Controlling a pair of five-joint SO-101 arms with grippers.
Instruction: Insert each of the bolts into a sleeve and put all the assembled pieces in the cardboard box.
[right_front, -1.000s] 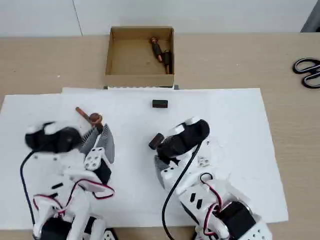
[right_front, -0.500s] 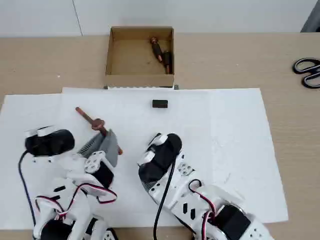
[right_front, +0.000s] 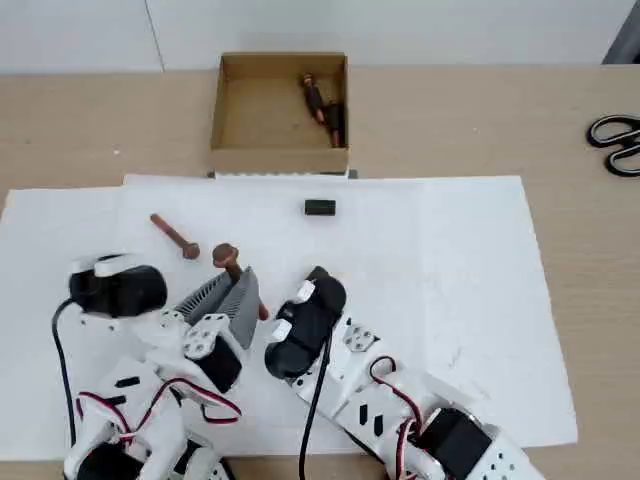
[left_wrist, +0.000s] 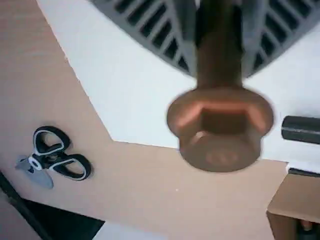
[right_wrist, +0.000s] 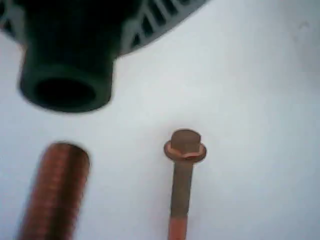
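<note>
A tan table with a white sheet of paper over its near half is my work surface, and the cardboard box sits at the far edge with assembled pieces already lying in it. My left gripper is clenched on a bolt, gripping the shank just below the head. My right gripper is clamped around a black sleeve, close beside it over the paper. From above, the bolt's long axis runs on a diagonal. Its flanged head points away toward the box and a little left, and its threaded end points back toward me and to the right, near the right arm. In the right wrist view the sleeve's open bore faces the camera and the thread tip sits off to one side of it, so I judge the two are not yet in line. To do this well I would square the two axes first, then bring the thread tip to the bore and slide it in slowly, easing off if it binds. A loose bolt and a spare sleeve lie on the paper for the next pairing.
</note>
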